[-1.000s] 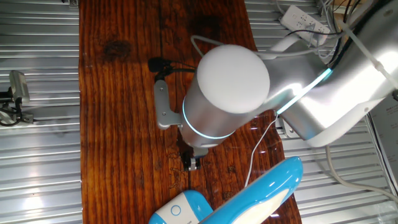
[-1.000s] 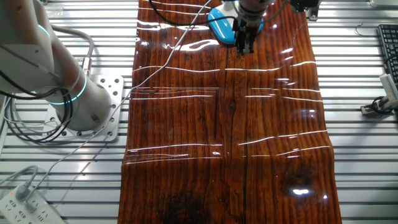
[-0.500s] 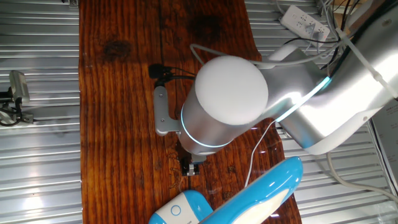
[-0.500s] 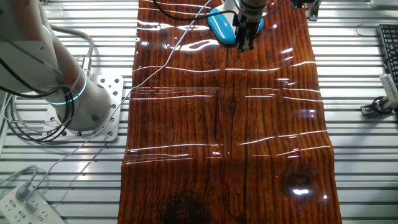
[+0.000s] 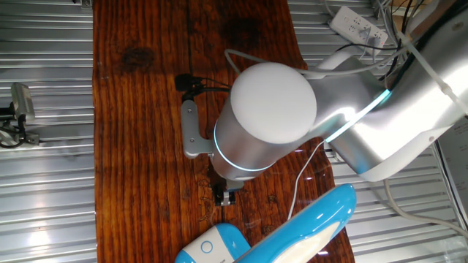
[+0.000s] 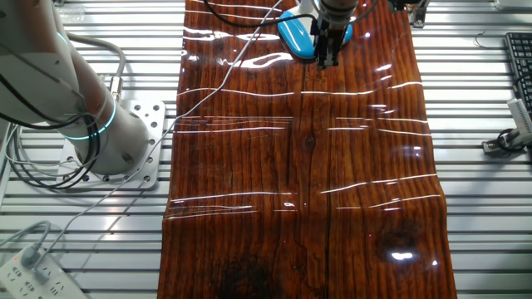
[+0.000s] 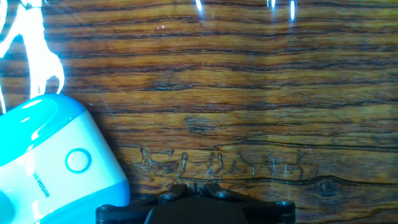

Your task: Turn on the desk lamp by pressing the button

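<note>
The desk lamp (image 5: 292, 232) is glossy sky-blue and white, and it lies at the near end of the wooden board (image 5: 139, 131). Its round button (image 5: 207, 247) sits on the base. In the hand view the base (image 7: 43, 158) fills the lower left, with the ring-shaped button (image 7: 78, 160) on its white face. My gripper (image 7: 196, 186) points down at bare wood just right of the base, fingertips touching each other and holding nothing. From the other fixed view the gripper (image 6: 327, 56) hangs beside the lamp (image 6: 294, 35) at the board's far end.
The lamp's thin white cord (image 5: 300, 172) runs under my arm toward a power strip (image 5: 358, 25). A black cable (image 5: 191, 79) hangs over the wood. My arm's base (image 6: 112, 141) stands left of the board. A keyboard (image 6: 519, 58) sits at the right on the metal slats.
The gripper has crept a little closer to the lamp base over the last second. The last half second shows almost no motion.
</note>
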Robot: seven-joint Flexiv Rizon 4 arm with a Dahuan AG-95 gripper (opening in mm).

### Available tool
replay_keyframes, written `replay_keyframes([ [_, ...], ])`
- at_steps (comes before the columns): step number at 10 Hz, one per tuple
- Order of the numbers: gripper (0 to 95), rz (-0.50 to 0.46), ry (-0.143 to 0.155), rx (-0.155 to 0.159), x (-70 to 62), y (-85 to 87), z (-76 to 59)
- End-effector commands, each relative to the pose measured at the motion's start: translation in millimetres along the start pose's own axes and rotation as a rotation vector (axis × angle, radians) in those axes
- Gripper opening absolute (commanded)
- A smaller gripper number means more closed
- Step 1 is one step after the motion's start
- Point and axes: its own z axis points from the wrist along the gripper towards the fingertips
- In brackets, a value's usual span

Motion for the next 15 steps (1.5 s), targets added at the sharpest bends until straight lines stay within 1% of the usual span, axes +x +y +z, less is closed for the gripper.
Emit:
replay_keyframes([
  [1,0.0,-0.002,0.000,-0.002,0.0,0.0,-0.2],
  [4,0.0,-0.013,-0.005,-0.007,0.0,0.0,-0.2],
  [6,0.0,-0.025,-0.005,-0.001,0.0,0.0,-0.2],
  [15,0.0,-0.041,-0.017,-0.002,0.0,0.0,-0.2],
])
